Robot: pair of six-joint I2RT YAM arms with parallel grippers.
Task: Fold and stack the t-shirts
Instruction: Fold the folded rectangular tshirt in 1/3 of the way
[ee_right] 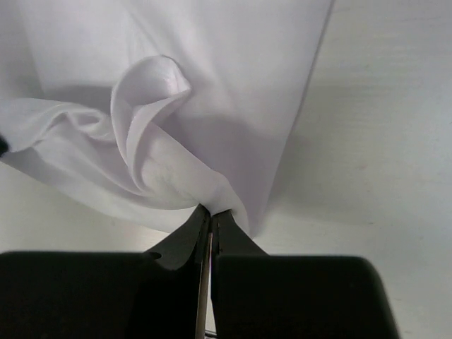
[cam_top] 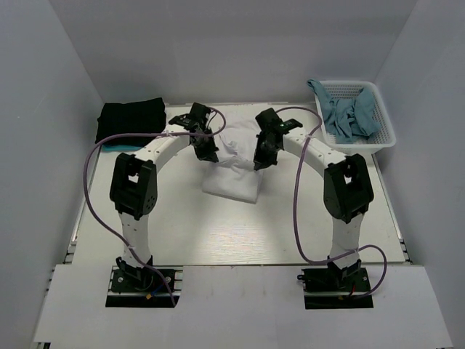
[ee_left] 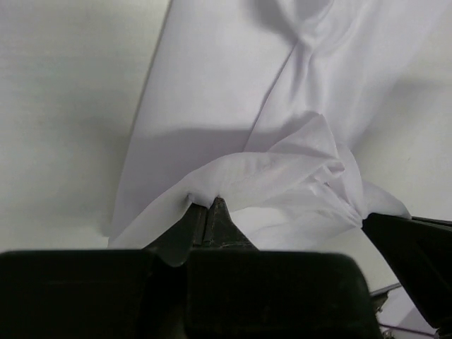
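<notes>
white shirt: mid-frame; likely soft, light, limp
left gripper: clamped on shirt edge
right gripper: clamped on edge too
best hold: prob. corners

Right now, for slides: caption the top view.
Left gripper and right gripper pinch the white t-shirt; folded black t-shirt lies far-left.

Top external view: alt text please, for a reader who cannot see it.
Both arms reach to mid-table, the left gripper and right gripper each shut on the lifted edge of a white t-shirt. A folded black t-shirt lies at the far left; a white basket holding blue-grey cloths sits at the far right.
</notes>
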